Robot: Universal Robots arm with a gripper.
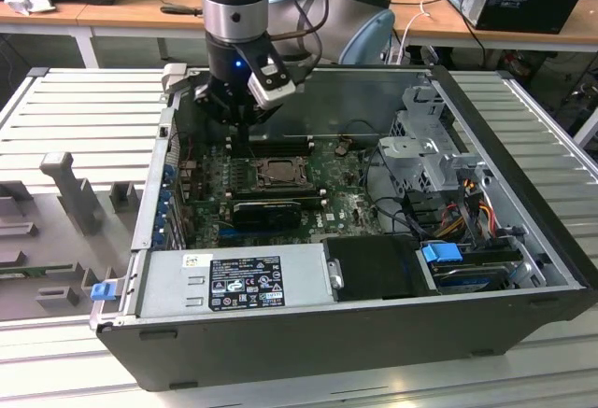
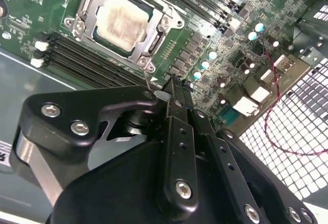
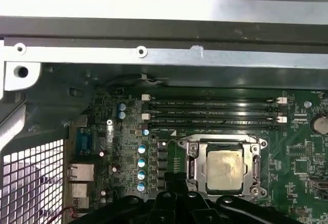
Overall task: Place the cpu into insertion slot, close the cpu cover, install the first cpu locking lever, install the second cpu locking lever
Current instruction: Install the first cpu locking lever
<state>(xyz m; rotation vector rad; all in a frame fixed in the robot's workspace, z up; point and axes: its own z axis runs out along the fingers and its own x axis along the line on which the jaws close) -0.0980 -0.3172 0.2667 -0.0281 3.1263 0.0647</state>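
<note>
The cpu lies in the insertion slot, its pale tan face up, also visible in the first wrist view. The silver cpu cover lies flat around it, framing the chip in its window. My gripper hovers above the motherboard just beside the socket's corner, fingers pressed together with nothing visible between them. A thin metal lever rod sticks up right next to the fingertips. In the exterior view the gripper hangs over the board behind the socket.
Memory slots run along the socket's far side. A long black finned card, the power supply, a drive cage and cables crowd the open case. A perforated rear panel and the case walls close in around the arm.
</note>
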